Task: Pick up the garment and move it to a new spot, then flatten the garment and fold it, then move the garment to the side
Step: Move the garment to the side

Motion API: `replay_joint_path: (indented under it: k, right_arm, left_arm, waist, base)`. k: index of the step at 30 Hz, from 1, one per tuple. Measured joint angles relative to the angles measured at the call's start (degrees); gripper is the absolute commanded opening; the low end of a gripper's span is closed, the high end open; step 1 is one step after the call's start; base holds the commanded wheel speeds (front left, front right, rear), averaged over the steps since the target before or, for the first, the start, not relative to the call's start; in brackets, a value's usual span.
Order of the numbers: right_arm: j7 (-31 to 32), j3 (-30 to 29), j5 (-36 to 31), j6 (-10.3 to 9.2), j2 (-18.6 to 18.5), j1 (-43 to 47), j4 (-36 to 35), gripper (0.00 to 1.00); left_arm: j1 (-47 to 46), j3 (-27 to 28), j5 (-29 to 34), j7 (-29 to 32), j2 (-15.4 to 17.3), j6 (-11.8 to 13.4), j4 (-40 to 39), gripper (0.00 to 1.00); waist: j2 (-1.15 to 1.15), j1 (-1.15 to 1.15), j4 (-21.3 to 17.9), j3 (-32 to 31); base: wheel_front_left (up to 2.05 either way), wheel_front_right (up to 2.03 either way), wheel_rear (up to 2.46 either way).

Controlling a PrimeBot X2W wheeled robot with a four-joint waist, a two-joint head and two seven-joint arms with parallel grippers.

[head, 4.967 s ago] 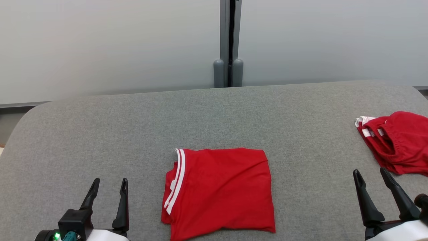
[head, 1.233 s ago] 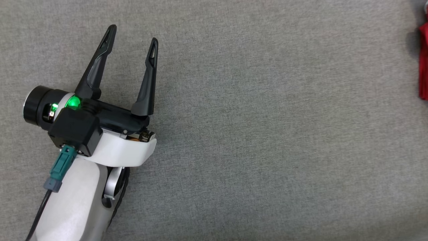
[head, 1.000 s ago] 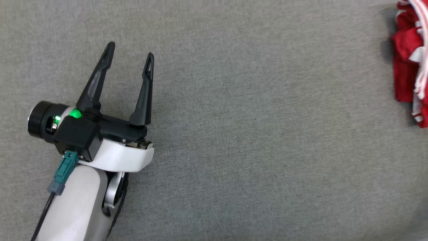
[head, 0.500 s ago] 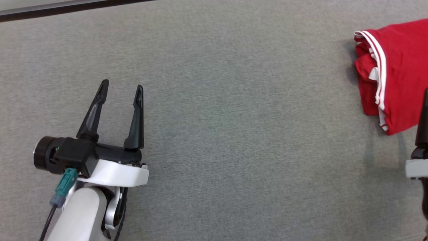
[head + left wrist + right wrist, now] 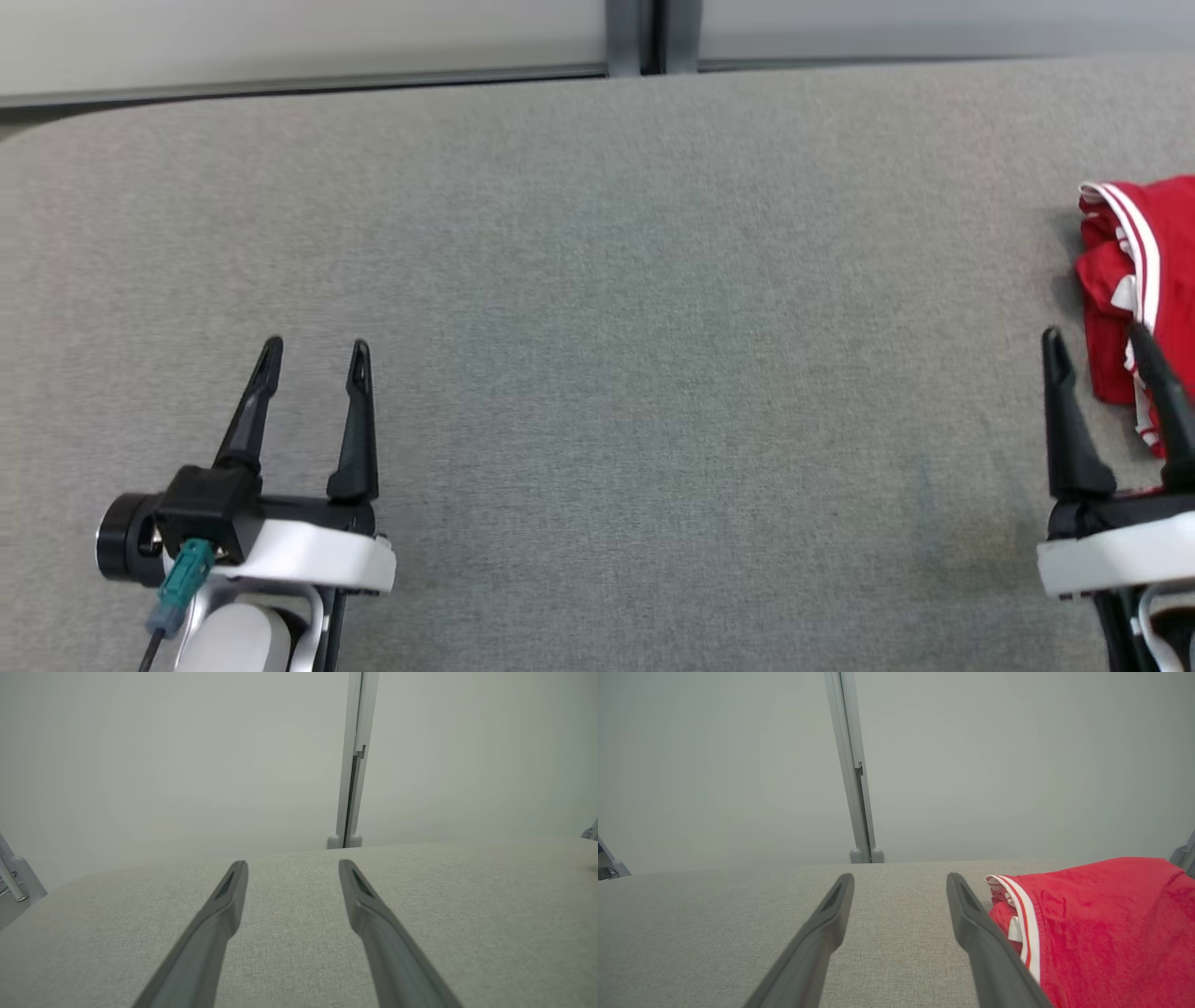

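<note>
Folded red garment (image 5: pixel 1111 289) with white stripes lies at 3 o'clock on the grey tabletop (image 5: pixel 597 280), at its side. Left claw (image 5: pixel 316 343), 8 o'clock, and right claw (image 5: pixel 1092 329), 4 o'clock beside the garment, gape empty. Task judged essentially complete.

- Legible text, brands, numbers, signs: none can be read in any view.
- Garment (image 5: pixel 1101 924): a small white tab (image 5: pixel 1012 929) sits just beside the garment's white stripes; it may be a label, but it is too small and creased to read.
</note>
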Motion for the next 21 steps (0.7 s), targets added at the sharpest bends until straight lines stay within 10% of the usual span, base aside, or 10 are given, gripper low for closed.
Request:
replay_joint_path:
  k: [21]
  right_arm:
    - [3.28, 1.62, 0.53, -0.01, 1.22, 12.12, -1.91, 1.0]
  left_arm:
    - [10.0, -0.86, -2.27, 1.54, 1.66, 0.22, 2.07, 1.0]
  waist:
    - [0.0, 0.0, 0.87, -13.06]
  base:
    - [0.0, 0.0, 0.0]
